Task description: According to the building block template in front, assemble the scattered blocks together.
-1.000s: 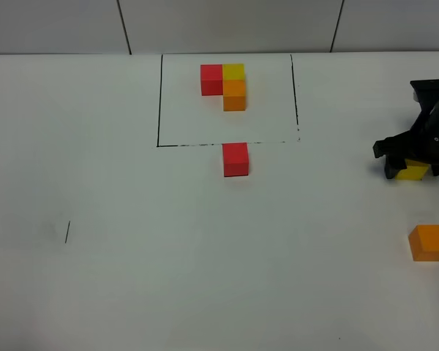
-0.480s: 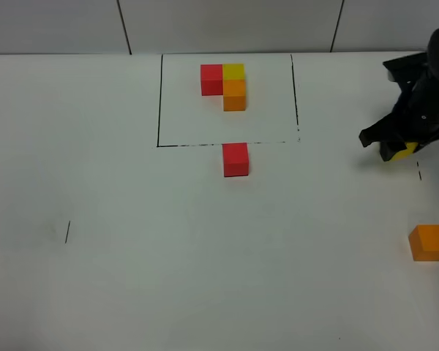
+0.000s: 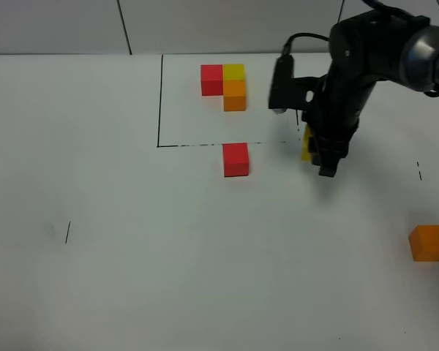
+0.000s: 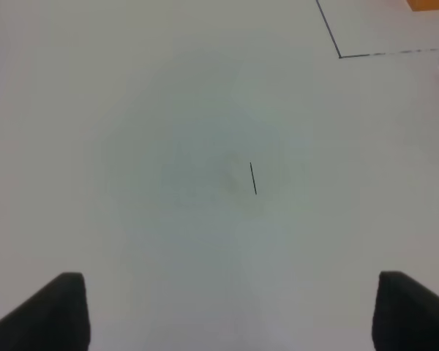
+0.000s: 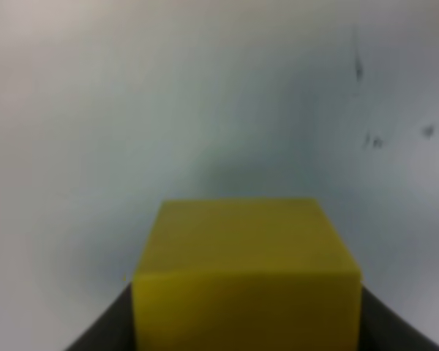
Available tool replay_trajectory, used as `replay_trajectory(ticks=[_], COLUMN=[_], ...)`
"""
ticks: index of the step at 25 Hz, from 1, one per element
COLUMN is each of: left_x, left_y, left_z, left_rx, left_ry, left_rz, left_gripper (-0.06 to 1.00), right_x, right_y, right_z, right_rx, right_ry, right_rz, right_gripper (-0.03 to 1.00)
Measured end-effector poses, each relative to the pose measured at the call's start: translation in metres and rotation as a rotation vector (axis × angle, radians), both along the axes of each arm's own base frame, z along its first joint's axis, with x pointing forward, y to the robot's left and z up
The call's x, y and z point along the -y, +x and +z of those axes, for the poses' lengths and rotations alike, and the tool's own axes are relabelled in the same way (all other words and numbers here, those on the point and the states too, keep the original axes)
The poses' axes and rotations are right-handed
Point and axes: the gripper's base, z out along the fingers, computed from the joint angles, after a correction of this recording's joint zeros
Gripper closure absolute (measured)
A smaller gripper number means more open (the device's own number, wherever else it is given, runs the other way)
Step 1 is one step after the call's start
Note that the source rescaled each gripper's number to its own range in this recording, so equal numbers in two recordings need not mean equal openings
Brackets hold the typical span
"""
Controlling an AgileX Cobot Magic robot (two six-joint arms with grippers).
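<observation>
The template (image 3: 226, 85) is an L of small red, yellow and orange cubes inside a black-lined square at the back. The loose red cube (image 3: 235, 159) sits just in front of that square's front line. My right gripper (image 3: 316, 152) is shut on the loose yellow cube (image 3: 306, 144) and holds it to the right of the red cube, near the square's front right corner. The yellow cube (image 5: 246, 267) fills the right wrist view between the fingers. The loose orange cube (image 3: 429, 243) lies at the right edge. My left gripper (image 4: 230, 311) is open over bare table.
The white table (image 3: 132, 241) carries short black marks on the left (image 3: 67, 231) and on the right (image 3: 419, 171). The left wrist view shows the left mark (image 4: 253, 178) and the square's corner (image 4: 339, 55).
My right gripper has lifted the yellow cube from the right side and carried it left, toward the red cube and the square's front right corner. The other cubes have not moved.
</observation>
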Motion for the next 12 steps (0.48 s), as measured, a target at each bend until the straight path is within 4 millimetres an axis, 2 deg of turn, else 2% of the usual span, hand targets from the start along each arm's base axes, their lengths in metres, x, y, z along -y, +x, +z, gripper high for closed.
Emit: replay_trajectory(ticks=[4,9,12], left_x=[0.0,0.0,0.0], left_y=[0.0,0.0,0.0], left_z=[0.0,0.0,0.0], left_rx=[0.0,0.0,0.0], left_ry=[0.0,0.0,0.0], left_rz=[0.0,0.0,0.0], left_gripper=[0.2,0.2,0.2], right_x=[-0.022,-0.029,-0.034], right_y=[0.006,0.015,0.02], right_z=[-0.011,-0.03,-0.034], right_rx=[-0.008,-0.074,-0.085], right_ry=[-0.028,-0.058,-0.039], right_rz=[0.096,0.161,0.167], right_gripper=[0.96,0.96,0.96])
